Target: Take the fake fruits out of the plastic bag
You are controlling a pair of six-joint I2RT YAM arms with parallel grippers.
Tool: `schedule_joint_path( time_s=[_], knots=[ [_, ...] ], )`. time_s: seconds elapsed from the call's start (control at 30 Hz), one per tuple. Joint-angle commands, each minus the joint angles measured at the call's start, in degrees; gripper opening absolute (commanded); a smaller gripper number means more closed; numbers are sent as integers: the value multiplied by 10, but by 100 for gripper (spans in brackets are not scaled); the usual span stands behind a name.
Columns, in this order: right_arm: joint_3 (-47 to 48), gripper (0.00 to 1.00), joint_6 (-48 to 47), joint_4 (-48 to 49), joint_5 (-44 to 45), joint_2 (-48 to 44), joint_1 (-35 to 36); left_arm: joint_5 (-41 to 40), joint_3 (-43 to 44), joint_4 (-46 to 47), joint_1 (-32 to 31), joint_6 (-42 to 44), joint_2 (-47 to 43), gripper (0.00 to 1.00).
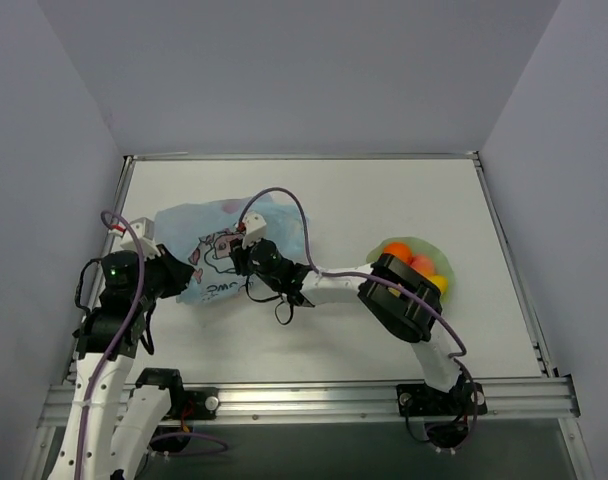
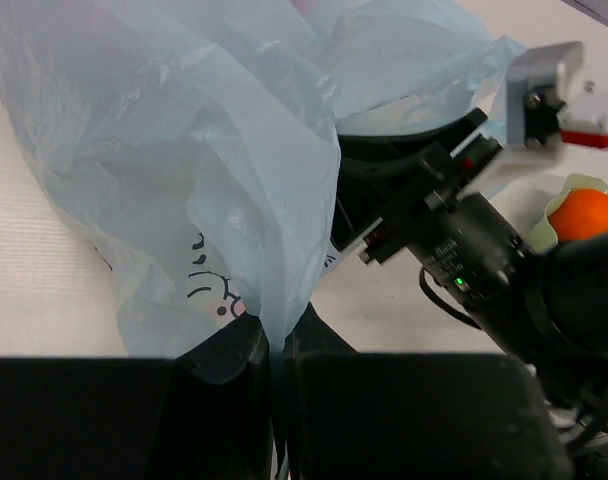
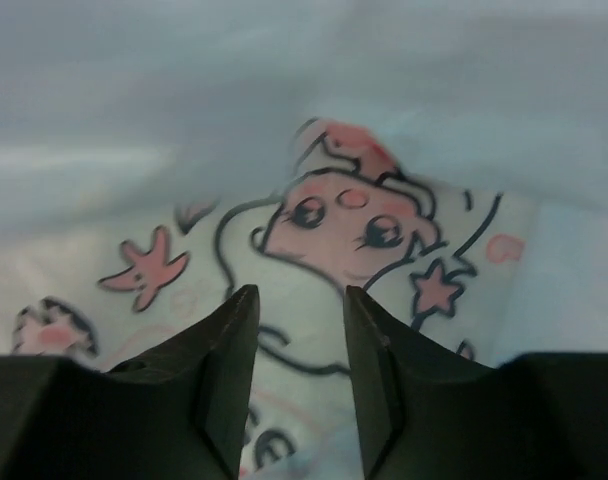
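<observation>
Bag [image 1: 219, 255], pale blue, lies on the bench's left half, its rim pinched tight in the left gripper [image 2: 279, 350]. The right gripper [image 3: 302, 340], fingers a narrow gap apart and empty, noses under the film. Fruits [image 1: 397, 252] sit in a green dish [image 1: 431, 248] toward the right edge; a pinkish one shows inside the bag. Best course: hold the mouth lifted and taut, probe low along the bench, and close only on something firm.
</observation>
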Motion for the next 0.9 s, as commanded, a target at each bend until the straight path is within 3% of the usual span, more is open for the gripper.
schedule_joint_path(
  time_s=[0.0,0.13,0.17,0.27,0.47,0.53,0.57,0.63,0.73,0.87],
  knots=[
    [54,37,-13,48,7,37,-43,18,57,33,0,-10,6,2],
    [125,64,-17,27,-10,90,-64,11,70,35,-2,-12,12,2],
    [138,75,-17,20,-15,111,-67,9,66,39,-2,-12,14,2],
    [193,90,-19,0,-11,150,-70,20,46,59,-4,-25,16,2],
    [290,99,17,-17,-22,224,-88,28,30,68,-12,-41,29,2],
    [307,95,24,-23,-38,233,-85,20,29,65,-14,-46,34,2],
    [297,87,24,-2,-37,225,-80,16,28,62,-14,-48,40,2],
    [219,79,22,40,-19,203,-63,-2,19,64,-15,-59,43,2],
    [84,44,21,136,10,122,-38,-25,3,85,-16,-81,48,2],
    [-78,21,20,200,64,26,-9,-18,-20,109,-20,-120,37,2]
  ],
)
